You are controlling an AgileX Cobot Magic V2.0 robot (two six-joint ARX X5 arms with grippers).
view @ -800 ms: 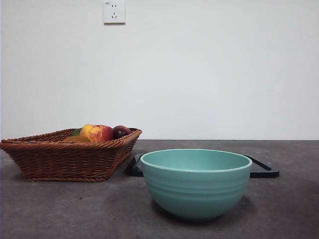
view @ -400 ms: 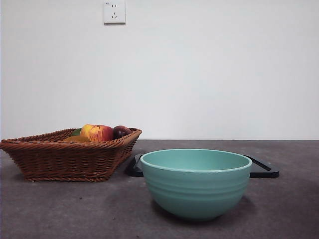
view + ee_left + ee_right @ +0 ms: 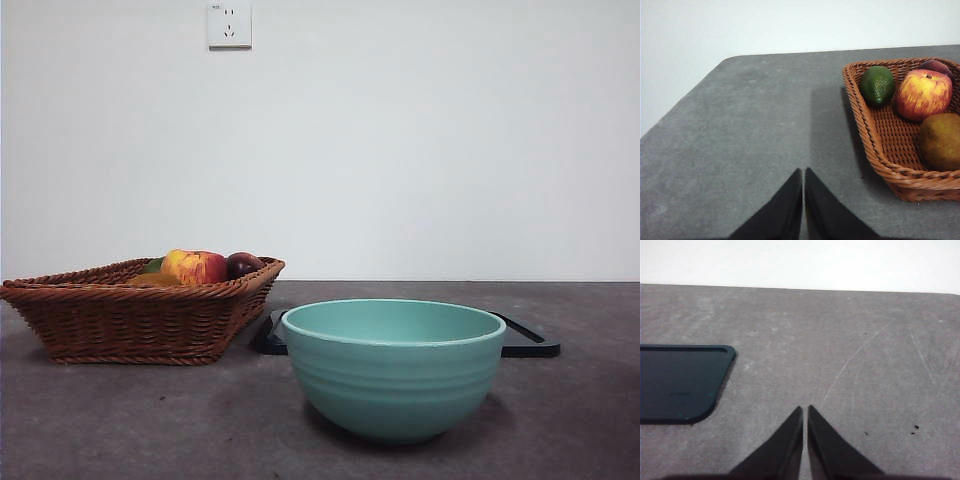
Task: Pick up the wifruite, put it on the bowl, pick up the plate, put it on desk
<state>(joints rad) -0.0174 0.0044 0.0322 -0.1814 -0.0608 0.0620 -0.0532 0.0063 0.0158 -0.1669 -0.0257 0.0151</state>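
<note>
We judge the wifruite (image 3: 940,141) firm, light and rounded, apt to roll, so we would pinch it across its middle from above; it lies in the wicker basket (image 3: 875,145) beside the apple (image 3: 924,94) and the avocado (image 3: 877,85); the left gripper (image 3: 803,172) hangs over the desk (image 3: 750,130) with jaws pressed together, the right gripper (image 3: 805,410) likewise; only the front view shows the bowl (image 3: 393,370); only the right wrist view shows the dark plate (image 3: 680,382) from above.

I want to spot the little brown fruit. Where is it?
The wifruite lies in the wicker basket, seen in the left wrist view, right beside the apple and near the basket's rim.
</note>
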